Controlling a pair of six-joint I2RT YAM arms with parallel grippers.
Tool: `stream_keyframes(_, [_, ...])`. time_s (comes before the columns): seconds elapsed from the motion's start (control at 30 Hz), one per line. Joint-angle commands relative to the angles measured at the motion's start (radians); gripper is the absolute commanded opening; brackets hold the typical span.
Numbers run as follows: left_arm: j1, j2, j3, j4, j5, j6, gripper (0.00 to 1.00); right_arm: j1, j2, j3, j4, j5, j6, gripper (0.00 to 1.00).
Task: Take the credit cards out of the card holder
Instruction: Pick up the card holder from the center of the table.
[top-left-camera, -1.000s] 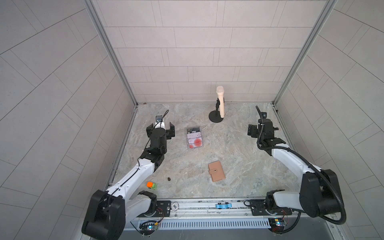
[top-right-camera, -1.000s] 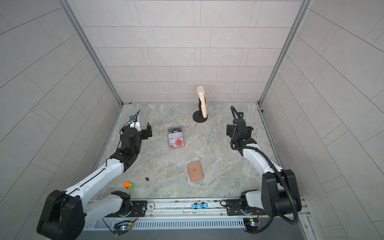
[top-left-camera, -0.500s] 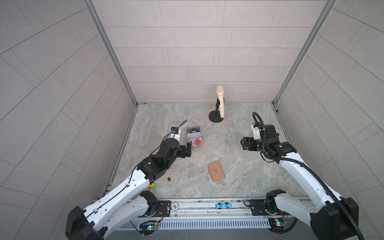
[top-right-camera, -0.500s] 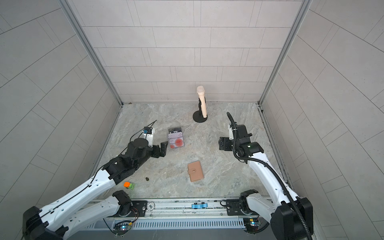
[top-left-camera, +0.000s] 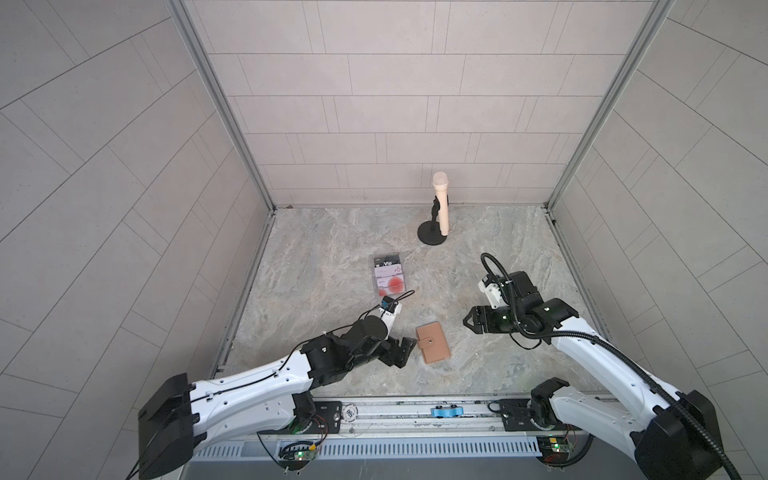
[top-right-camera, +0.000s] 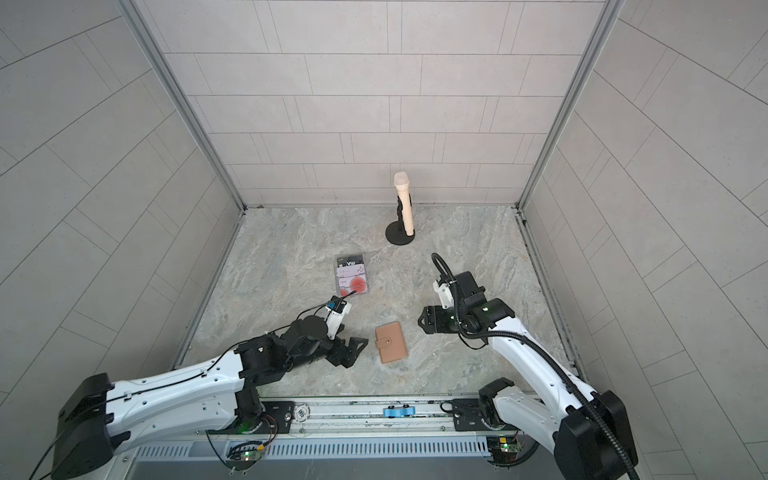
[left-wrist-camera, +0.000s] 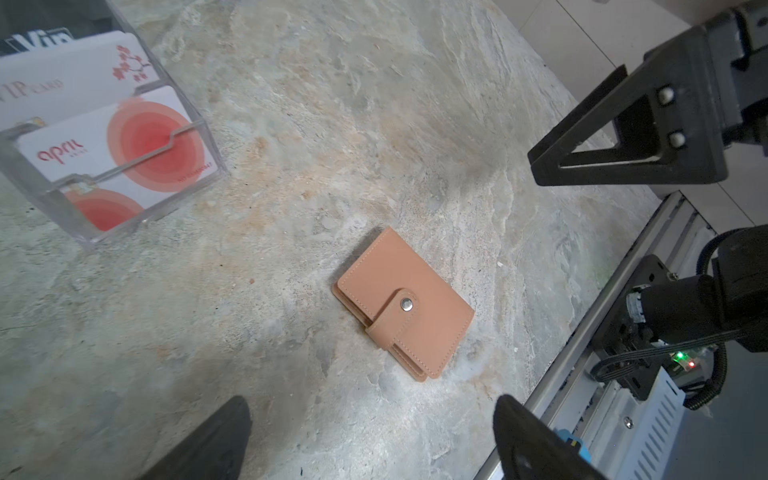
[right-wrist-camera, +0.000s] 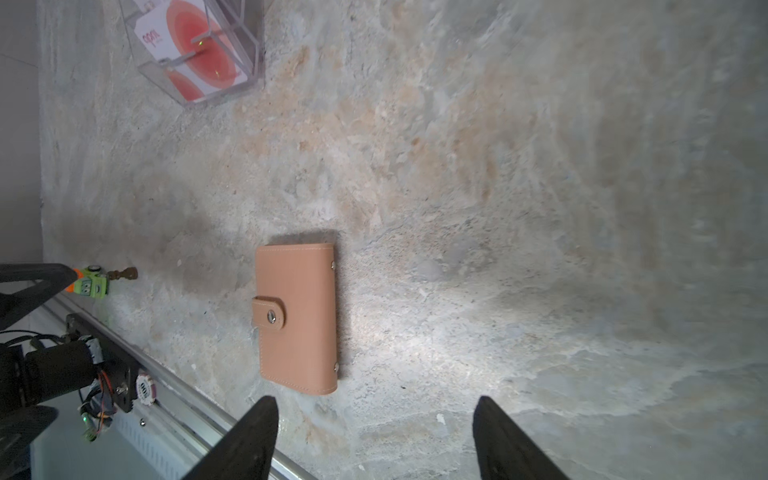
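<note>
In both top views the tan-pink leather booklet card holder (top-left-camera: 433, 344) lies shut on the marbled counter (top-left-camera: 332, 257) between my left pincer (top-left-camera: 401, 352) and right pincer (top-left-camera: 469, 324), both released and empty. Left wrist: its snapped tab (left-wrist-camera: 395, 313) may resist, dragging it. Right wrist: unpinned, I judge it skids.

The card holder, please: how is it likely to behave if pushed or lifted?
The card holder lies flat and low, so it likely slides rather than tips. Snapped shut, it probably lifts as one piece; its stitched cover looks soft.
</note>
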Motion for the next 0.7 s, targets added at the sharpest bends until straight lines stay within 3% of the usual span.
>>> stream_keyframes(0.0, [-0.009,0.038,-0.017,0.062,0.023,-0.024,0.92,0.034,0.034,-0.004,0.029,-0.043,0.025,0.76])
stream_keyframes(0.2, [-0.037,0.105,-0.076,0.203,0.083,-0.069,0.82,0.081,0.121,-0.019,0.074,-0.064,0.025,0.71])
stream_keyframes(0.67, [-0.051,0.319,-0.095,0.337,0.149,-0.03,0.55,0.132,0.287,-0.02,0.169,-0.113,0.01,0.53])
